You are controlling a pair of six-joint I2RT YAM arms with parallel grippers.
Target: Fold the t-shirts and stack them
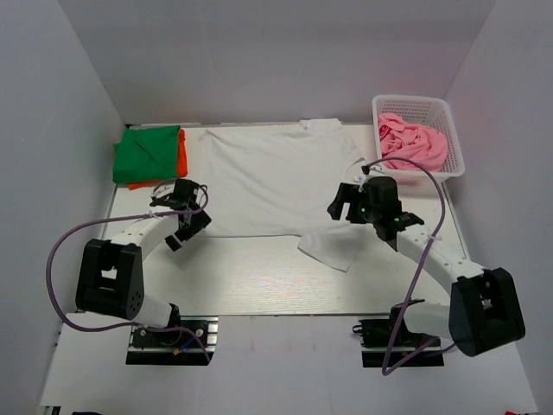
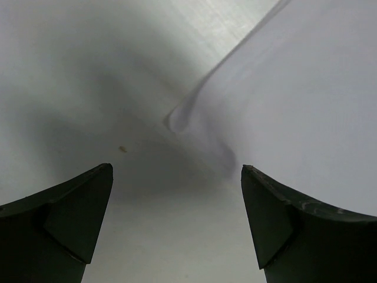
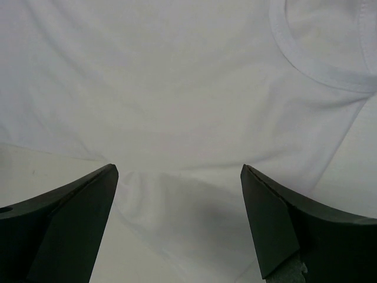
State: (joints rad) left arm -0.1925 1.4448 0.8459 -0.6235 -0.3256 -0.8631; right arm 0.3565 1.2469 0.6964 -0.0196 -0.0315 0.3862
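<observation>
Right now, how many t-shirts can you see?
4: white t-shirt spread mid-table, green t-shirt folded on orange t-shirt far left, pink t-shirt in the basket, which may hide more.

"Where is the top camera sitting?"

"High above and behind the near edge of the desk [image 1: 259,277], looking down over all of it."

"And the wrist cameras?"

"Each is peering out close between its own fingers. The left claw [image 2: 177,177] is facing the white t-shirt [image 2: 306,106] edge, the right claw [image 3: 179,177] its collar. All three are sharing that shirt."

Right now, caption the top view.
Left gripper, right gripper open at white shirt; green shirt on orange shirt; pink shirt in basket.
</observation>
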